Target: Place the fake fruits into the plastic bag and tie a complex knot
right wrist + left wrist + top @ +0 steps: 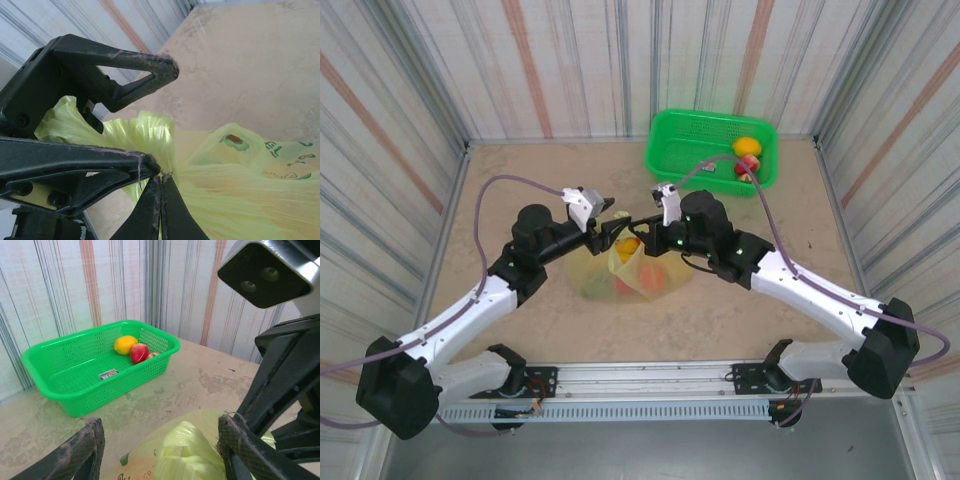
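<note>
Beige tabletop, striped walls, and the plastic bag [625,270] is sitting mid-table with fruit showing through. The right gripper [161,182] is pinching its gathered neck tight; the left gripper [160,437] is standing wide astride the plastic, gripping nothing. It's probably best retaking one loop cleanly while the neck is taut.

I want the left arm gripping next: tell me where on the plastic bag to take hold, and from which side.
Probably the gathered neck of the plastic bag, beside where the right gripper pinches it. Come from the left arm's side, the open left gripper straddling it: the plastic there is bunched into a narrow pleated band.
</note>
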{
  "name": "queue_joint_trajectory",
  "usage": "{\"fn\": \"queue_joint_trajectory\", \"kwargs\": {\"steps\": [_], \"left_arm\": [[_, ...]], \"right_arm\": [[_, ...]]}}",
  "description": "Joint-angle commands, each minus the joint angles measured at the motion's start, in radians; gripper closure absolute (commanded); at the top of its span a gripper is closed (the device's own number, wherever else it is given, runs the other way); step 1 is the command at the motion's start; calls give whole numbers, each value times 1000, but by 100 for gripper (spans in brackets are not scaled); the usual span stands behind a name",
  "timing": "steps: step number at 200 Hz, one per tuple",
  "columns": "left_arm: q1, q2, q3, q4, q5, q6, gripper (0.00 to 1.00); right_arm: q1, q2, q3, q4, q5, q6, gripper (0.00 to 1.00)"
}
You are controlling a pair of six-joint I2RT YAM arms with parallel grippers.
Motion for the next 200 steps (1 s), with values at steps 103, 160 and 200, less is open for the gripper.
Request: {"fn": "queue_joint_trajectory", "kwargs": {"steps": [103,160,200], "left_arm": [[6,12,28,-27,17,-16,34],[7,11,24,-26,72,6,65],[7,8,20,-19,109,24,89]], "right_arm": [[105,-84,-52,26,92,23,90],[117,-29,-152,155,107,-18,77],[109,-10,-120,116,123,-94,57]]}}
